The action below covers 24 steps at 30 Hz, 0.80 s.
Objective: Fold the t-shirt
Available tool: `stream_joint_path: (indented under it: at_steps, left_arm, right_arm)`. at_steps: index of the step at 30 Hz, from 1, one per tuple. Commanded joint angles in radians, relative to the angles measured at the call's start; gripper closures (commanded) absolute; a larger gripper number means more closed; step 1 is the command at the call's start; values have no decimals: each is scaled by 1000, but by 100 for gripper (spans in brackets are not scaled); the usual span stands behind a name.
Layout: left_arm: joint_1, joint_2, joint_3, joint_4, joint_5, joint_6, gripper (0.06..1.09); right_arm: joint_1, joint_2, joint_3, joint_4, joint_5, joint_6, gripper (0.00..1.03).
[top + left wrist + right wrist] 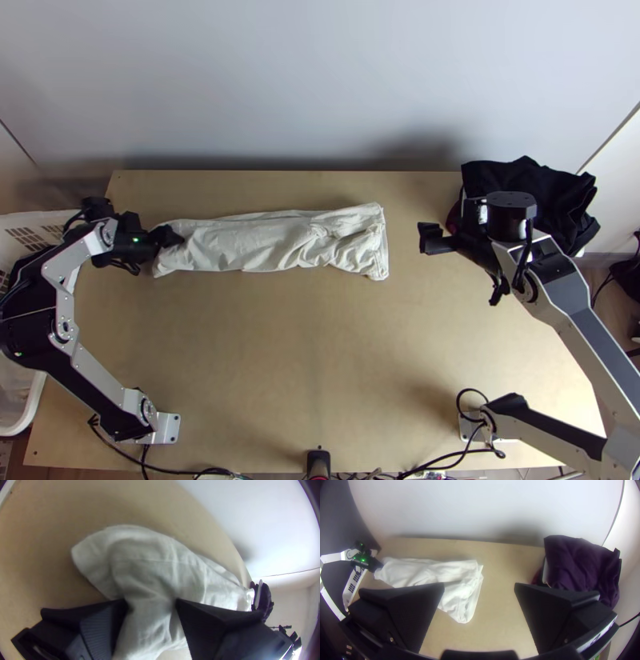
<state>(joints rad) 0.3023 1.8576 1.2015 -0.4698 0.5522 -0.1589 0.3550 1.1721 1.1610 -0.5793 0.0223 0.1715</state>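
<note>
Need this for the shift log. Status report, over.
Left end effector open at one end of white T-shirt, narrow wrinkled strip. Right end effector open, off it. Dark cloth at far right corner.

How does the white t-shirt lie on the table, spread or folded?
Folded: the t-shirt lies as a long, narrow, wrinkled strip, with layered edges at one end.

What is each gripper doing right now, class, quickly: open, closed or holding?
Left gripper: open, at one end of the white t-shirt, cloth showing between its fingers.
Right gripper: open, holding nothing.
</note>
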Motion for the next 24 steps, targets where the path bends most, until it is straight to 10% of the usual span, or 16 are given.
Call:
stream_joint_path:
  at_steps: [1, 3, 24]
  left_arm:
    - [-52, -23, 29, -27, 71, -51, 70]
    - [-57, -20, 35, -29, 75, -60, 104]
    - [-264, -138, 145, -141, -51, -62, 105]
  right_arm:
    - [-7, -11, -3, -2, 1, -1, 5]
    - [-8, -14, -7, -2, 1, -1, 5]
    - [9, -100, -142, 15, 1, 26, 7]
